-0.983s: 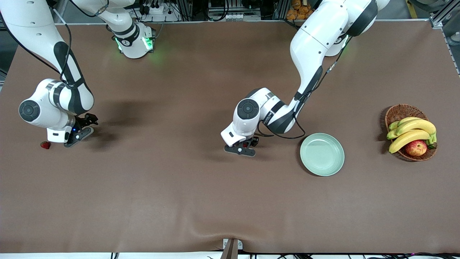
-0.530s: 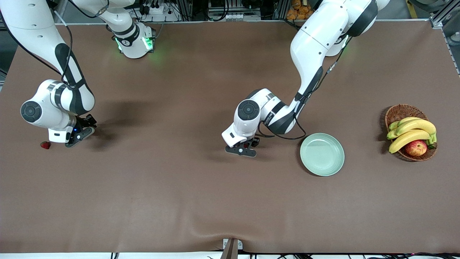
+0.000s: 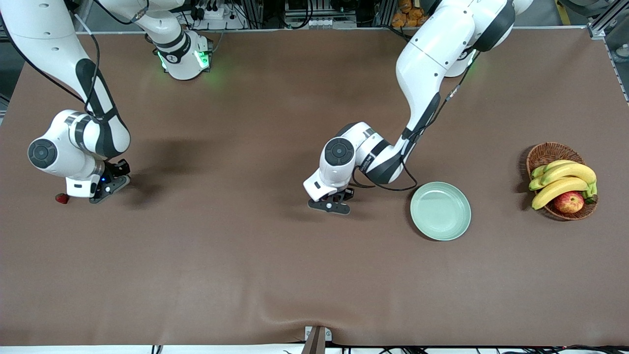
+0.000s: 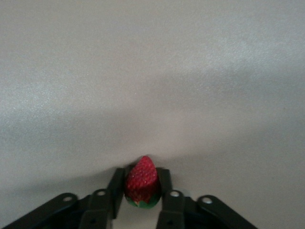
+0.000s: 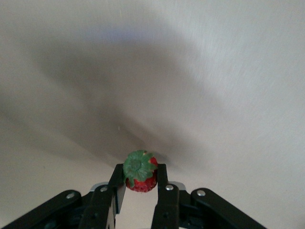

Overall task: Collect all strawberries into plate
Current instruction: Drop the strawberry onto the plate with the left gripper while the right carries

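My left gripper [image 4: 141,175] is shut on a red strawberry [image 4: 141,180], tip pointing away from the wrist, low over the brown table. In the front view this gripper [image 3: 334,200] is beside the pale green plate [image 3: 441,231], on the side toward the right arm's end. My right gripper [image 5: 141,174] is shut on another strawberry [image 5: 139,171], its green top facing the camera. In the front view the right gripper [image 3: 109,183] sits low near the right arm's end of the table. A third strawberry [image 3: 62,198] lies on the table just beside it.
A brown wicker basket [image 3: 546,152] with bananas [image 3: 565,179] and a red-yellow apple [image 3: 569,202] stands at the left arm's end of the table. The brown cloth [image 3: 245,255] has a wrinkle near the front edge.
Both grippers have closed, each onto a strawberry. The red berry that showed between the left gripper's fingers is now covered in the front view. The arms have barely shifted.
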Action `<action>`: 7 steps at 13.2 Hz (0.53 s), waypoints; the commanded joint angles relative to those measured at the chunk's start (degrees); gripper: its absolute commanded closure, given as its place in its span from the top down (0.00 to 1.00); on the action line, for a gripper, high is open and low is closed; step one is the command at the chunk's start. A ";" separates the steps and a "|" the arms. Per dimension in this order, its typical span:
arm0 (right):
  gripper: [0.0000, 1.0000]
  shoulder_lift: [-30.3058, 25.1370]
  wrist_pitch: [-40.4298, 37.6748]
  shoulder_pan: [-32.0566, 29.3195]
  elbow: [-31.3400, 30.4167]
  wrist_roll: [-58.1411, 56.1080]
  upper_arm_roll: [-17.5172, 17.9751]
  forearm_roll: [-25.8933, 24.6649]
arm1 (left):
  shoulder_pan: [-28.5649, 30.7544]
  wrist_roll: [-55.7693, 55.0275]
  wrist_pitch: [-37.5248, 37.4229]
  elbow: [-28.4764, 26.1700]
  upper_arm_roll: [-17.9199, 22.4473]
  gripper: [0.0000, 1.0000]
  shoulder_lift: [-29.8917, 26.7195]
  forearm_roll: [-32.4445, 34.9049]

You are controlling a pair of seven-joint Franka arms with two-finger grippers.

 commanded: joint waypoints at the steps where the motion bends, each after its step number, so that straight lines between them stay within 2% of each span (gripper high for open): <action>1: 0.00 -1.72 -5.75 0.54 5.43 -2.58 2.92 0.82 | -0.23 0.51 -0.56 0.11 0.21 0.00 0.17 1.11; 4: 0.00 -1.46 -12.01 0.80 13.26 -2.41 8.54 3.28 | 1.60 0.59 -5.02 0.29 0.21 0.00 -2.63 1.20; 7: 0.00 -1.28 -12.20 3.16 14.42 -1.97 12.68 6.70 | 6.96 4.18 -17.65 -0.06 -0.41 0.00 -10.88 1.11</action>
